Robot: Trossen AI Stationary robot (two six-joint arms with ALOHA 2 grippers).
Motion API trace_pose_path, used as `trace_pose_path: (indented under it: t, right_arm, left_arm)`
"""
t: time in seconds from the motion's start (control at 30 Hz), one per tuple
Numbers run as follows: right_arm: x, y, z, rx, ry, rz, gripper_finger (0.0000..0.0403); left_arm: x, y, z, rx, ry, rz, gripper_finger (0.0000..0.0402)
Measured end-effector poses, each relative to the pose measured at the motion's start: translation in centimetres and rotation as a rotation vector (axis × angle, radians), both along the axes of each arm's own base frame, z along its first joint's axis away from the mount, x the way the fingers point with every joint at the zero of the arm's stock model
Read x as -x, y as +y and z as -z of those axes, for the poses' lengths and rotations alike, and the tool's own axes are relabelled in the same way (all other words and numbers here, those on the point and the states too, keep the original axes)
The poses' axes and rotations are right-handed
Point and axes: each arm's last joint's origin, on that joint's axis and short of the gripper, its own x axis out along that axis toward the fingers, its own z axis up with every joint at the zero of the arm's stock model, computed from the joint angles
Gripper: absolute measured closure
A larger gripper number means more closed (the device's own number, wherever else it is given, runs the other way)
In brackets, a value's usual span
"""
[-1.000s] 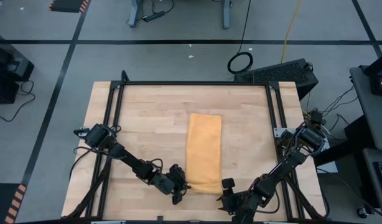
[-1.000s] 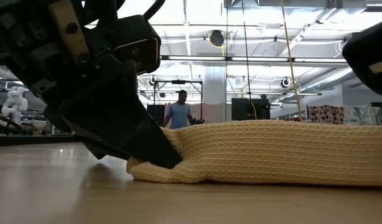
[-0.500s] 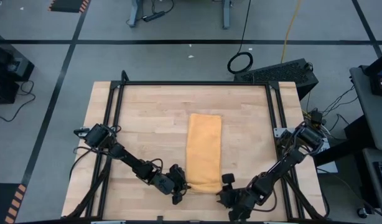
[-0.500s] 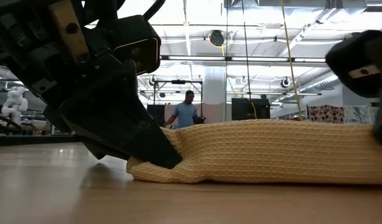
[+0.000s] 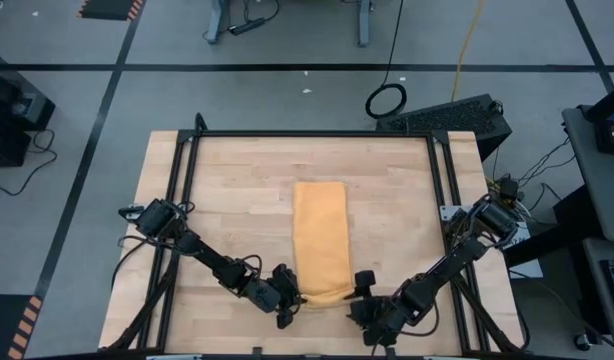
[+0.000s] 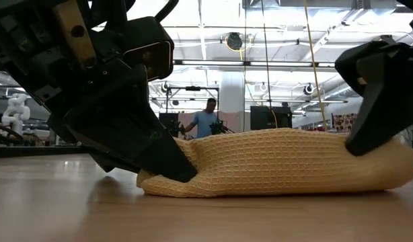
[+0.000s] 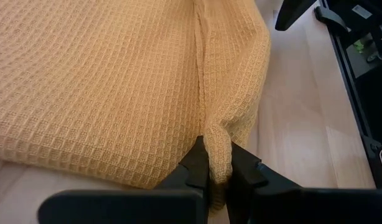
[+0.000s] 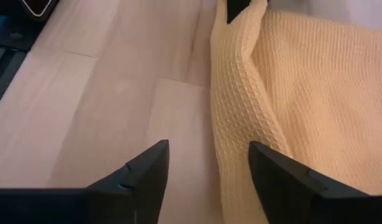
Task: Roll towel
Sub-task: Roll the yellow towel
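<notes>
1. Since the earlier frame, our right gripper [image 5: 359, 296] has nudged the towel [image 5: 320, 240] leftward; it now lies skewed in the high view's lower centre.
2. Our left gripper [image 7: 218, 173] pinches the towel's near corner, fingers closed on a fold.
3. Our right gripper's fingers [image 8: 143, 169] stand apart, holding nothing, at the opposite near corner.
4. We judge both corners need level grips before rolling evenly.
</notes>
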Motion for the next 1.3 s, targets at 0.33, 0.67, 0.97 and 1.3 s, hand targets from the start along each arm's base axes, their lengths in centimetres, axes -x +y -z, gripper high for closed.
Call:
trace_pose_path:
  t: [0.33,0.67,0.97,1.3]
  right_arm:
    - [-0.4,-0.7,0.1,0.032,0.003,0.012,0.0161]
    - [-0.6,-2.1,0.5,0.046,0.068,0.120,0.0161]
    - [-1.3,-3.1,0.7,-0.072,0.141,0.143,0.0161]
    - [-1.4,-3.5,0.8,-0.137,0.170,0.179,0.0161]
  left_arm:
    - [0.0,0.0,0.0,0.005,0.001,-0.002,0.0372]
    - [-0.1,0.1,-0.1,0.016,-0.020,-0.036,0.0372]
    - [-0.3,0.0,-0.7,0.018,-0.073,-0.027,0.0315]
    - [1.4,0.5,-4.2,-0.090,0.012,0.006,0.0209]
